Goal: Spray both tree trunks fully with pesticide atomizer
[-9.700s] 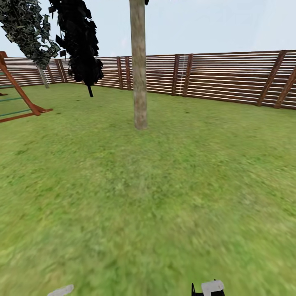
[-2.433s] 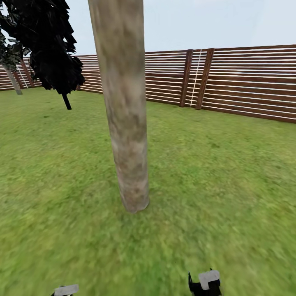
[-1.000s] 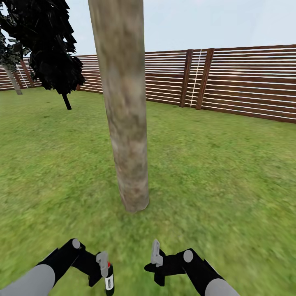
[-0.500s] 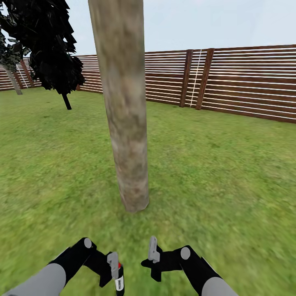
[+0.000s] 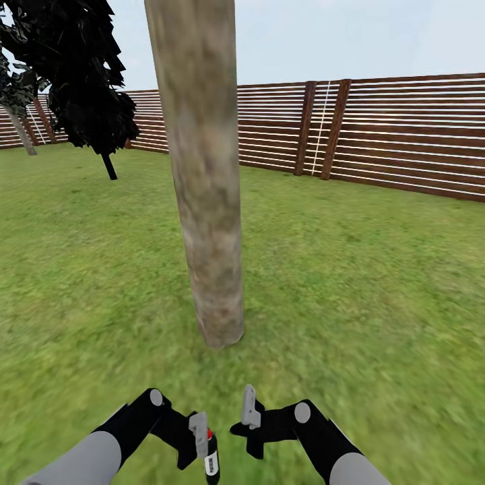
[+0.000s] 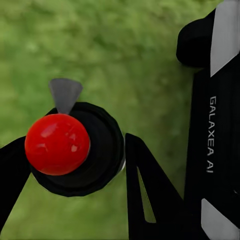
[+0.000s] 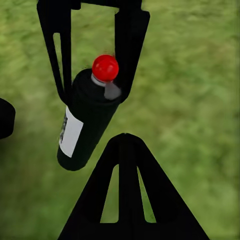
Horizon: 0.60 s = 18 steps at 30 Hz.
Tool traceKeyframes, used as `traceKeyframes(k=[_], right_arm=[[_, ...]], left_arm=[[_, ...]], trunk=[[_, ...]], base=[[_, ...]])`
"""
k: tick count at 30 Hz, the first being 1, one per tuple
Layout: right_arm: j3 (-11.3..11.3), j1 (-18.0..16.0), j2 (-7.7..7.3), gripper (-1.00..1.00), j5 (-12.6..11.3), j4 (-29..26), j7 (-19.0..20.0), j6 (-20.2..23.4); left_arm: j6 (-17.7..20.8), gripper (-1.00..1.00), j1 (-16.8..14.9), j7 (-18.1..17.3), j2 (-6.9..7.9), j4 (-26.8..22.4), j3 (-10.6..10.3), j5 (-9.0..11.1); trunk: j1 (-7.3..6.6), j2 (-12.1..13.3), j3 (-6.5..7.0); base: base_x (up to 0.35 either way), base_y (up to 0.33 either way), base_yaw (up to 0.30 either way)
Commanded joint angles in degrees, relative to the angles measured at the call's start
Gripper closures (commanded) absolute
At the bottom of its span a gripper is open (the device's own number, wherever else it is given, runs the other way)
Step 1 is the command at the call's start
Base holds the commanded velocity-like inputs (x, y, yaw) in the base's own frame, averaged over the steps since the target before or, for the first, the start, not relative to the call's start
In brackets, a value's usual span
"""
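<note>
From the head view, the left tool [image 5: 200, 431] holds the pesticide atomizer [image 5: 211, 458] low before the tree trunk [image 5: 202, 168]; the right tool [image 5: 248, 411] hangs beside it, and how open I cannot tell. In the left wrist view, the fingers [image 6: 145, 190] grip the dark body under the red cap [image 6: 57, 144]. The right wrist view shows the bottle [image 7: 87, 122] tilted, clamped near its neck. It looks light, stiff and smooth, so a firm hold on the body seems wise.

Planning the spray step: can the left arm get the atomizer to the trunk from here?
Probably yes: the left gripper holds the atomizer, and only open grass lies between it and the tree trunk.
</note>
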Motion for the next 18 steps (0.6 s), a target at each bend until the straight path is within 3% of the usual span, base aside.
traceKeyframes(k=[1,4,18], right_arm=[[-0.03,-0.01,0.01,1.00,0.36,-0.08,0.07,-0.20],[-0.03,-0.01,0.01,1.00,0.36,-0.08,0.07,-0.20],[-0.03,-0.01,0.01,1.00,0.36,-0.41,0.07,-0.20]], left_arm=[[-0.42,1.00,-0.01,-0.08,-0.36,-0.09,-0.07,-0.34],[-0.32,1.00,-0.01,0.37,-1.27,-0.09,-0.06,-0.39],[-0.48,1.00,0.56,4.71,-2.74,0.72,0.12,-0.24]], trunk=[[-0.01,-0.02,-0.05],[-0.01,-0.02,-0.05],[-0.01,-0.02,-0.05]], base=[[0.000,0.000,0.000],[0.000,0.000,0.000],[0.000,0.000,0.000]])
